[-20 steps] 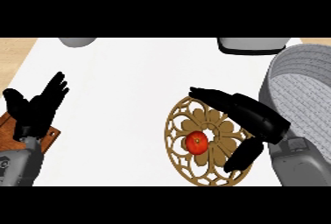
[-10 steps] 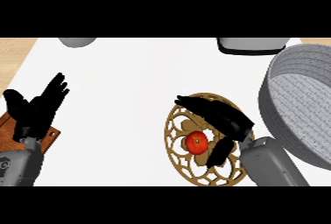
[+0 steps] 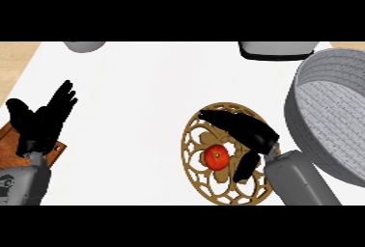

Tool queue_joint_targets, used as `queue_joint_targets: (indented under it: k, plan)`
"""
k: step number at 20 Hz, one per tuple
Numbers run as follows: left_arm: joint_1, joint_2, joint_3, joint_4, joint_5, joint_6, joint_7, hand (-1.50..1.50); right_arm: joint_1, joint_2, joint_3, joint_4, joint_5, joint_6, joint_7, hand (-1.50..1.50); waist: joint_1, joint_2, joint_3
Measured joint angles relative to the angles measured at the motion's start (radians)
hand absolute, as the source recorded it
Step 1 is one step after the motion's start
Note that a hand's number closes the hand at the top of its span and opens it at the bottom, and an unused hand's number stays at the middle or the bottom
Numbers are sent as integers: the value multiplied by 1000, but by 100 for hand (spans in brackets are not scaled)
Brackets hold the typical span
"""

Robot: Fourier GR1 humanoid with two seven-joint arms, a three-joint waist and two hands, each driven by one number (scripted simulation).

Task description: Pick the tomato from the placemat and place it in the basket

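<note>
We have our right hand [image 3: 246, 135] low over the round, gold-coloured openwork placemat [image 3: 196, 144], and the tomato [image 3: 217, 156] sits near the mat's middle, in the gap between our fingers above it and our thumb below it. The hand is spread around the fruit rather than closed on it: the fingers reach past it toward the mat's far side, the thumb hangs just beside its right flank, and we judge that nothing is held yet. Our left hand [image 3: 41, 123] rests open at the view's left edge, fingers up, over a brown board [image 3: 14, 140]. The grey woven basket [image 3: 335, 116] stands just right of the mat, its rim near our right forearm. From here, the main risk is that the tomato is round and smooth, so if fingers and thumb close off-centre it could squirt sideways and roll off the mat. Closing too high could merely cap it. The lift also needs care, because the basket wall is close and our wrist might clip its rim while carrying over
</note>
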State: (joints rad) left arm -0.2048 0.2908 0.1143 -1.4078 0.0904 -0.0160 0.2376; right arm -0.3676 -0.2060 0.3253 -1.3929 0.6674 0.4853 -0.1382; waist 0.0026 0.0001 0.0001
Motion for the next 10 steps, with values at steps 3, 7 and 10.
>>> queue_joint_targets:
  k: [3,7,10]
  plan:
    - [-11,-11,3,15,-15,-2,-9,0,1,-10,-33,2,2,29,-39,-150,-1,0,0]
    - [1,-11,19,11,-12,-22,-17,0,22,5,-35,-3,9,56,-71,-150,-1,0,0]
    - [-8,1,41,13,-6,-42,-9,0,37,8,-40,-11,20,75,-97,-150,-2,0,0]
